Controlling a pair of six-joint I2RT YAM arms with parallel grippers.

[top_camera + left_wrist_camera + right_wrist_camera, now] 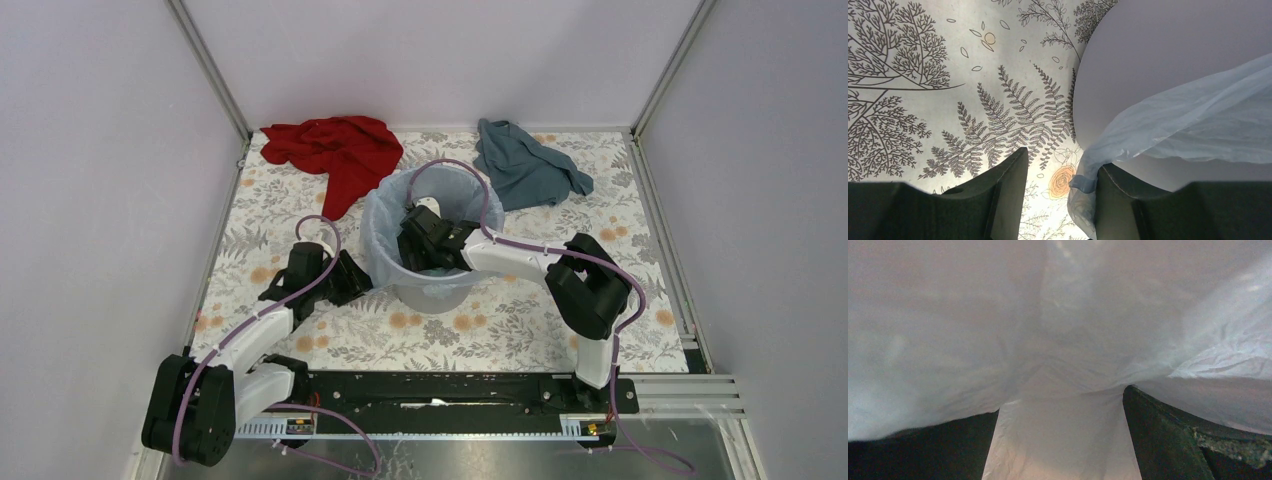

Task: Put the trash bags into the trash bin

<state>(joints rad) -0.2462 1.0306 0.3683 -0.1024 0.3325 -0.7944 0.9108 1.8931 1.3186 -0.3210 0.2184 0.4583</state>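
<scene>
The light grey trash bin [432, 298] stands mid-table. The pale blue trash bag [377, 225] lines it, its film folded over the rim. My right gripper [420, 250] reaches down inside the bin. In the right wrist view it [1062, 400] is open, with bag film [1073, 315] stretched across and over both fingers. My left gripper [358, 280] is low at the bin's left outer wall. In the left wrist view it [1062, 160] is open, and the bag's hanging edge [1198, 115] rests against the right finger [1118, 200], beside the bin wall [1158, 55].
A red cloth [335, 150] lies at the back left, touching the bin's far-left side. A teal-blue cloth [525, 165] lies at the back right. The floral table cover [500, 320] is bounded by walls and metal frame posts.
</scene>
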